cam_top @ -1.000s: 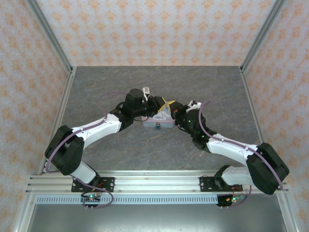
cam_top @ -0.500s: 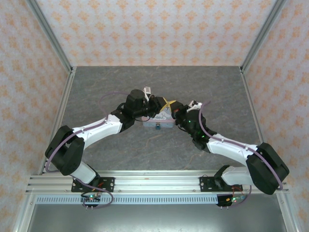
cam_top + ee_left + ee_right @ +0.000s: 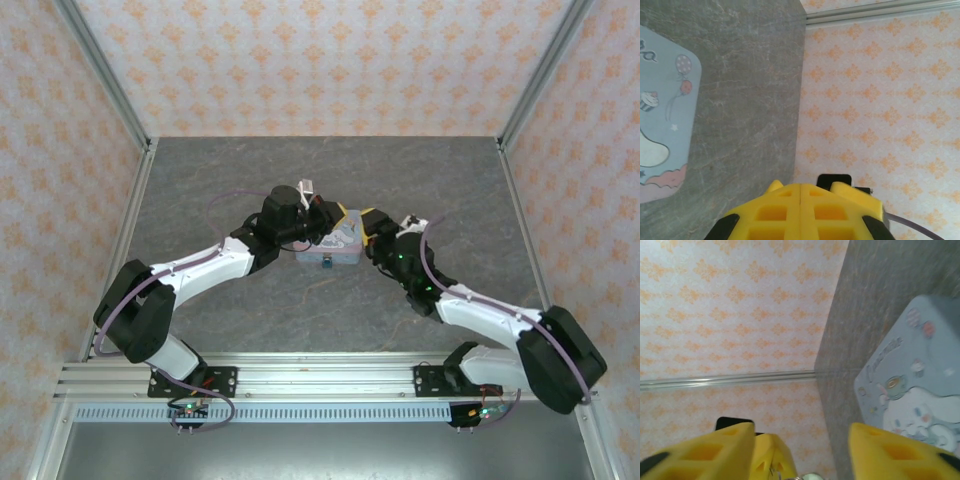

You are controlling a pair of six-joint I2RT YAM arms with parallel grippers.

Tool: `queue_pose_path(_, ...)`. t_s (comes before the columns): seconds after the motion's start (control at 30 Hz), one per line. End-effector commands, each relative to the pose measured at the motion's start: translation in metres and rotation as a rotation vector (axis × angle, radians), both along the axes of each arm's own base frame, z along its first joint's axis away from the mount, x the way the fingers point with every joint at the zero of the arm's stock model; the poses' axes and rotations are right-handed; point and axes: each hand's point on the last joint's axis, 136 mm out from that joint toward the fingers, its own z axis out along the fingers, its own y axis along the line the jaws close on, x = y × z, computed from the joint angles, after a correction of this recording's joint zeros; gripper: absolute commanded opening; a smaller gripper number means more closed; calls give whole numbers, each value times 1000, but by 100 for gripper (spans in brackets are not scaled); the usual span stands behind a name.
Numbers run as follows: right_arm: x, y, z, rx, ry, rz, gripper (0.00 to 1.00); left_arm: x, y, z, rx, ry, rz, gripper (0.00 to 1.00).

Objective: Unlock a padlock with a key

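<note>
Starting on the left: the left arm has hardly moved in the last second, elbow low and forearm stretched across the table. The left gripper hangs over the far side of the cartoon tin. In its wrist view the yellow pads sit pressed flush together. The key is pinched between them; a bit of metal pokes out.

In the middle, the little teal padlock sits at the tin's near edge, untouched, with no key in it.

Now the change: a moment ago the yellow tips of both arms crossed over the tin, and the right gripper has since drawn off to the tin's right side. Its wrist view shows the fingers spread wide with nothing between them, and the tin below. That looks like a meeting just broken off, so the unlocking itself is not yet begun. The right arm reaches in from the near right, wrist turned toward the tin.
</note>
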Motion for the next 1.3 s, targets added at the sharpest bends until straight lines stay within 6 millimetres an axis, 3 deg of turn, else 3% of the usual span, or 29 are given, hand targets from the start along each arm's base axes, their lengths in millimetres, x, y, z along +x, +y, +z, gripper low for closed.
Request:
queue_pose_path(0.0,-9,-26,-8,-99,26,-14,60,6,7,3,75,-58,-6,0)
queue_pose_path(0.13,-16,-54,-18,-266,78,-3,70,12,18,3,102,-87,-17,0)
queue_pose_path(0.27,-18,-75,-21,-482,101,-4,98,19,27,7,109,-123,-31,0)
queue_pose_path(0.37,-15,-76,-15,-600,103,37,99,21,29,15,109,-168,-58,0)
queue_pose_path(0.43,-13,-62,-5,-576,37,102,100,22,28,22,103,-202,-82,0)
queue_pose_path(0.7,0,-11,43,-208,-208,229,82,23,23,45,25,-307,-146,0)
queue_pose_path(0.97,7,-10,59,28,-262,155,67,25,24,71,-77,-399,-109,0)
queue_pose_path(1.27,12,10,95,39,-345,176,57,22,24,79,-112,-432,-104,0)
